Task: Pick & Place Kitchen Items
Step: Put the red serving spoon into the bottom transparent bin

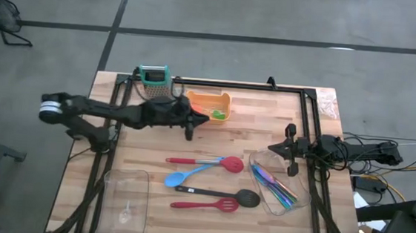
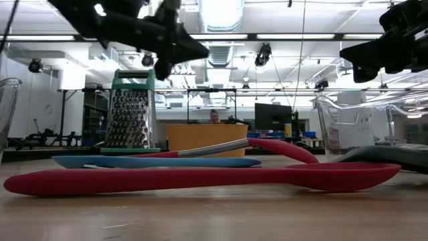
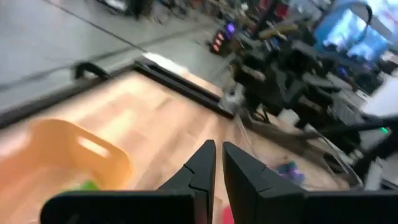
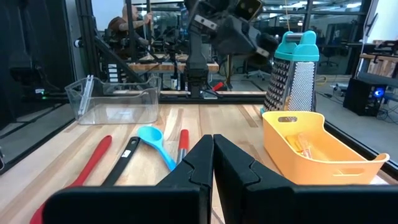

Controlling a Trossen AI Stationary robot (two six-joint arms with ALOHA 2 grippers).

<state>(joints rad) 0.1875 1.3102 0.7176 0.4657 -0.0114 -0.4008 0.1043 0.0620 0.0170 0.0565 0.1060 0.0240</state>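
Utensils, centre to lower centre of the high view, lying flat on the table (image 1: 253, 112):
- red spoon (image 1: 206, 162), handle pointing left;
- blue spoon (image 1: 182, 177), just below it, bowl to the lower left;
- black spoon (image 1: 220, 194), bowl to the right;
- red slotted spatula (image 1: 205, 204), lowest of the four.

Blue-handled cutlery (image 1: 275, 187): inside a clear bin (image 1: 258, 159) at lower right.

Small green and orange pieces (image 1: 218, 114): inside the orange tray (image 1: 208, 99), upper centre.

Second clear bin (image 1: 124, 199): lower left. Box grater (image 1: 153, 81): upper left, upright, beside the tray.

Left gripper (image 1: 189, 132): just left of the tray, above the table, fingers together, nothing held.

Right gripper (image 1: 291, 166): right side, by the cutlery bin's upper edge, fingers together, nothing held.
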